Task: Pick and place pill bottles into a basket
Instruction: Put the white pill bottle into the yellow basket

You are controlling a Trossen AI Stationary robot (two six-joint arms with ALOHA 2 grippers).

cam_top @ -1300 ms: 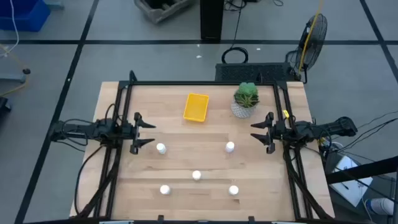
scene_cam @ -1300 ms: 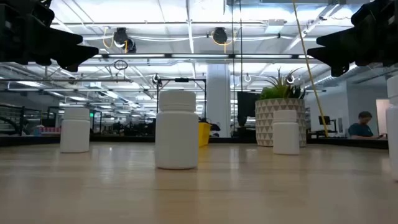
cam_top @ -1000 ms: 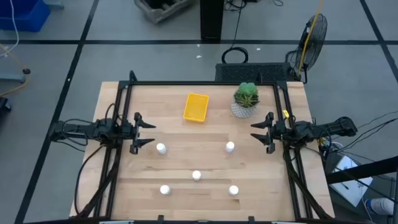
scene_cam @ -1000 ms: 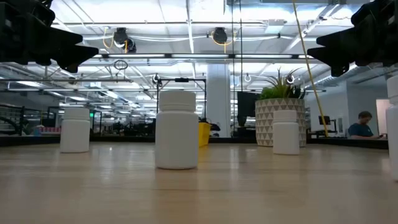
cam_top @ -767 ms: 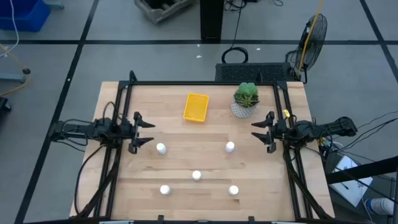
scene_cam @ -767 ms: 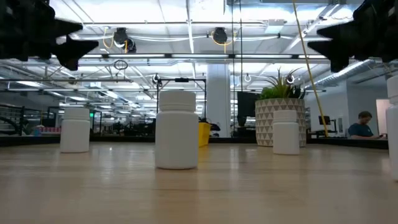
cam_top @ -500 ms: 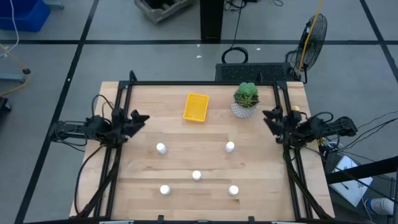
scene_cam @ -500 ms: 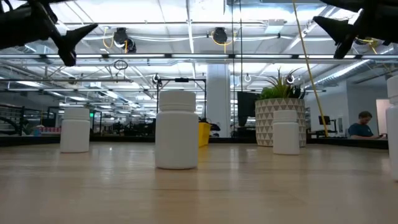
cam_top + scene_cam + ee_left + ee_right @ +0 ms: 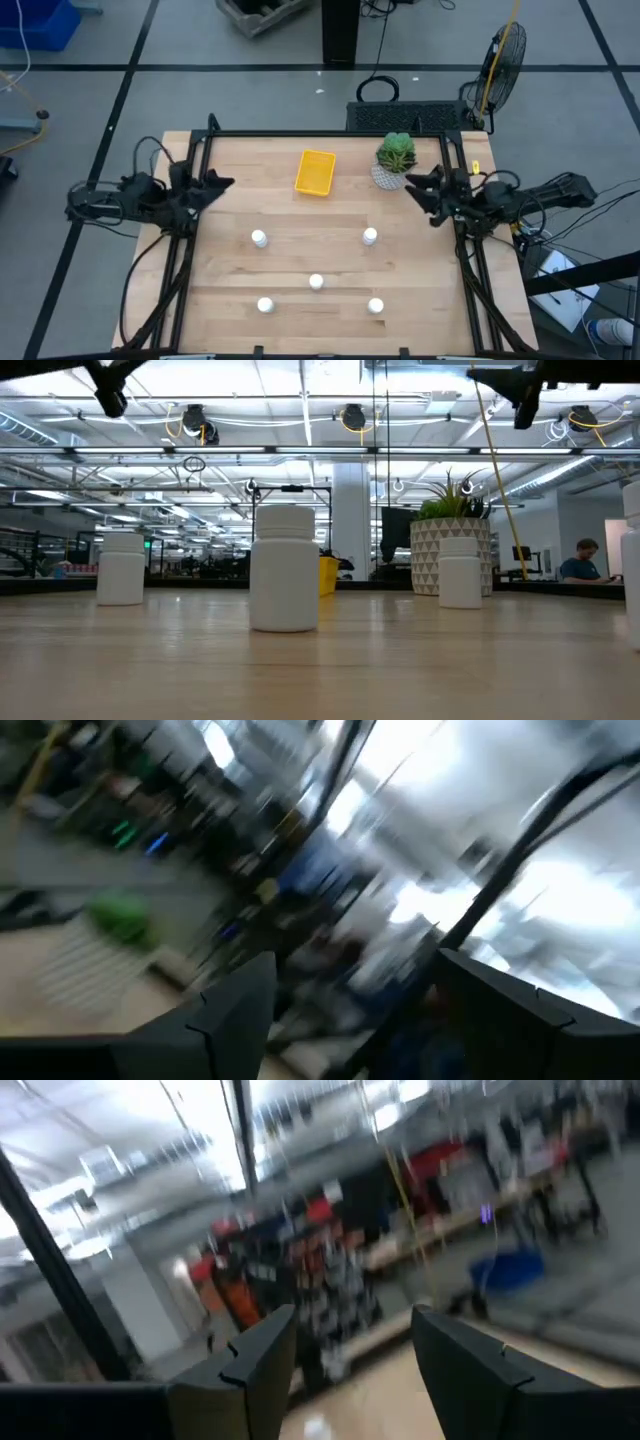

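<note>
Five small white pill bottles stand upright on their bases on the wooden table: two in the middle row (image 9: 259,238) (image 9: 370,236), one at the centre (image 9: 316,282) and two near the front (image 9: 265,304) (image 9: 375,306). The yellow basket (image 9: 316,172) lies at the far middle. My left gripper (image 9: 215,183) hangs open above the table's left side and holds nothing. My right gripper (image 9: 420,190) hangs open above the right side, beside the plant pot, and holds nothing. Both wrist views (image 9: 350,1020) (image 9: 355,1360) look past open fingers into the room.
A white patterned pot with a green plant (image 9: 395,160) stands at the far right, close to my right gripper. A black frame (image 9: 320,134) runs along the far edge and both sides of the table. A person (image 9: 580,560) sits in the room beyond the table.
Both grippers have risen well above the table and gone toward its far edge, tipping up so that they look into the room. My left gripper has also drawn back a little toward the left edge. The bottles and the basket have stayed in place.
</note>
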